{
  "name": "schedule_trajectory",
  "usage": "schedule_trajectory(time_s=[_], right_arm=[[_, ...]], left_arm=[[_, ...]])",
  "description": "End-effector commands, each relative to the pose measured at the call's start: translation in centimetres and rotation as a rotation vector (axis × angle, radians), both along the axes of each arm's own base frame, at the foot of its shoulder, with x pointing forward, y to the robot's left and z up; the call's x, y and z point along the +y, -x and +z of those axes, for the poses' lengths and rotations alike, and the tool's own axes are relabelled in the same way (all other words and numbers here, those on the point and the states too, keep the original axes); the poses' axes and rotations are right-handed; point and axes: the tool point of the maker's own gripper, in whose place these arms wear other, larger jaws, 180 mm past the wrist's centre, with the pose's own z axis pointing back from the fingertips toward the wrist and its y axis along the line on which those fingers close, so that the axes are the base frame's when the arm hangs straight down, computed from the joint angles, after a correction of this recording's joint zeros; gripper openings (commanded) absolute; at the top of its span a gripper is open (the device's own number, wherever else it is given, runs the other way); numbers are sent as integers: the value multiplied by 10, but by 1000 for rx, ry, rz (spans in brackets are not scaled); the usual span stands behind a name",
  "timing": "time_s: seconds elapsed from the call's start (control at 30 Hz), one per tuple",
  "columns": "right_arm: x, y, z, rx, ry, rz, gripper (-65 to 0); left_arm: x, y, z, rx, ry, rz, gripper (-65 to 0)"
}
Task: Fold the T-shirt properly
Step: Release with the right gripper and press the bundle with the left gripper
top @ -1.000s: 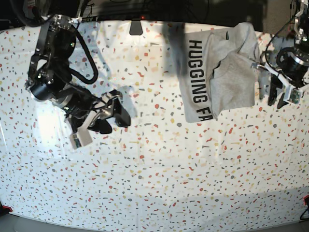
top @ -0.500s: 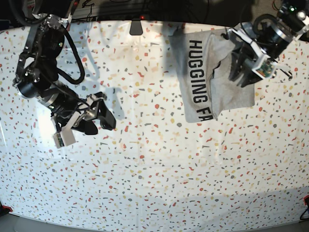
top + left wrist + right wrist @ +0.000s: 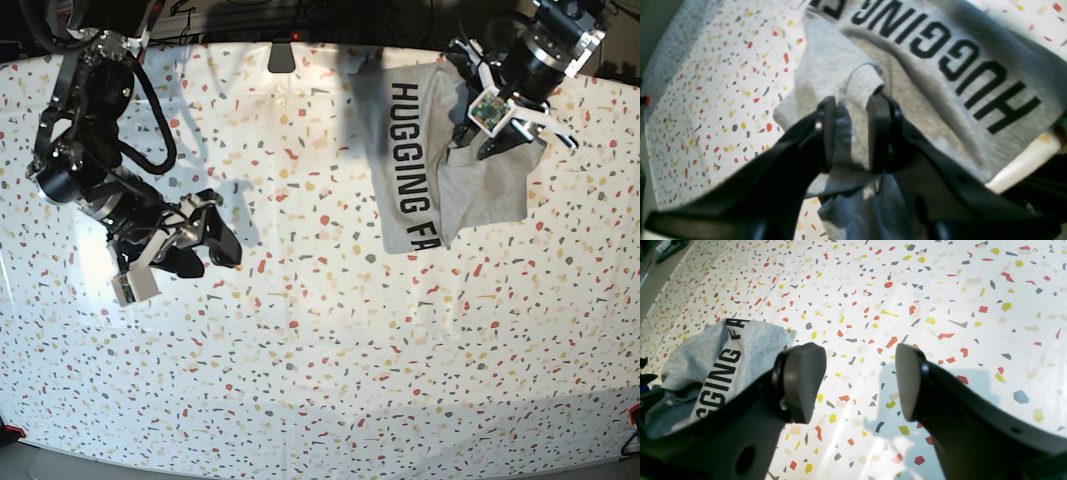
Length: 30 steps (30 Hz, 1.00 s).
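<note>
Speckled terrazzo covers the worktop point(image 3: 706, 83); in the left wrist view the left fingers point(image 3: 853, 133) pinch a raised ridge of the T-shirt point(image 3: 940, 100), half closed on the cloth. Lifting slowly should keep the fold from slipping. The right wrist view shows the right fingers point(image 3: 860, 380) spread wide, holding nothing. From the base view, the shirt lies crumpled near the far edge, toward the left arm's corner.

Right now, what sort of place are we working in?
Most likely a lab bench set up for robot practice: a wide table under a terrazzo-speckled cover, two arms mounted at its far edge, dark cables behind, and just a grey T-shirt lying on it.
</note>
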Motion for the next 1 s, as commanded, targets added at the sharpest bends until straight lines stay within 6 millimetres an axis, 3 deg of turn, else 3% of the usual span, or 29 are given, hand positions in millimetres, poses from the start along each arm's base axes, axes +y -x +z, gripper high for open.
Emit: schedule_trajectory(time_s=[0.0,0.27,0.33,0.4,0.63,0.8,0.93,0.97], right_arm=[[0,-6,17,-59,-17,2,-284],[5,-4,21,-50,-68,17,-284],[5,-4,21,-50,-67,17,-284],[5,-4,21,-50,-68,17,-284],[5,-3,20,-44,-63,19,-284],[5,-3,20,-44,-63,19,-284],[5,-3,20,-43,-63,19,-284],[5,-3,20,-44,-63,19,-284]], left_arm=[[0,-3,8,-29,6,-4,-484],[0,-2,6,-26,5,-3,-500],[1,-2,4,-21,4,-2,-555],[2,-1,1,-13,1,1,-650],[7,-3,-4,0,8,22,-650],[39,-21,11,-88,-6,183,-650],[48,-24,16,-85,49,231,-650],[48,-25,17,-83,63,236,-602]])
